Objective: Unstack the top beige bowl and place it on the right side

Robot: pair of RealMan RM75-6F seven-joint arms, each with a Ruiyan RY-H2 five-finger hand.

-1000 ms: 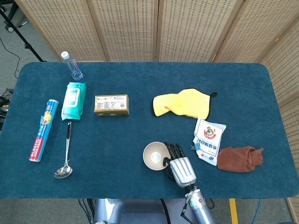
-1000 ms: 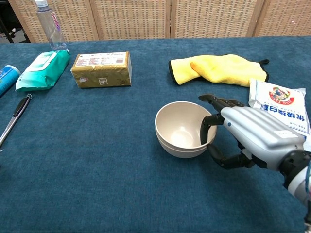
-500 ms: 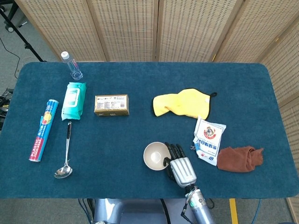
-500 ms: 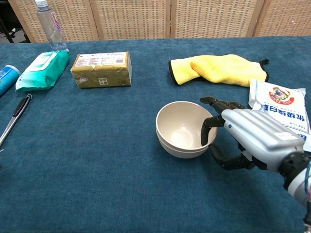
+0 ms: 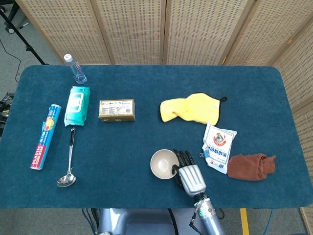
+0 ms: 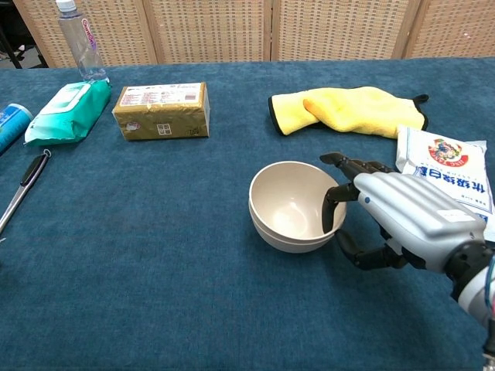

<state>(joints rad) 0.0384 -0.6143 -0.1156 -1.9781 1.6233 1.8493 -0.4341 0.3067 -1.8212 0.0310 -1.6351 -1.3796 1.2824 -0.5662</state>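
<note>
From the head view, two stacked beige bowls (image 5: 163, 163) sit mouth-up on the blue desk (image 5: 122, 147), near its front edge. My right hand (image 5: 188, 174) is against their right side.

From the chest view, the top beige bowl (image 6: 291, 201) nests upright in the lower bowl (image 6: 286, 241). One of my right fingers (image 6: 334, 210) hooks over its right rim, with another curled outside, pinching the rim.

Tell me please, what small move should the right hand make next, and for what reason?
Probably lift the top beige bowl a little, straight up. The right hand already pinches its right rim, one finger inside and the others outside, yet the bowl sits nested in the lower bowl. Free cloth lies further right, before the white packet.
</note>
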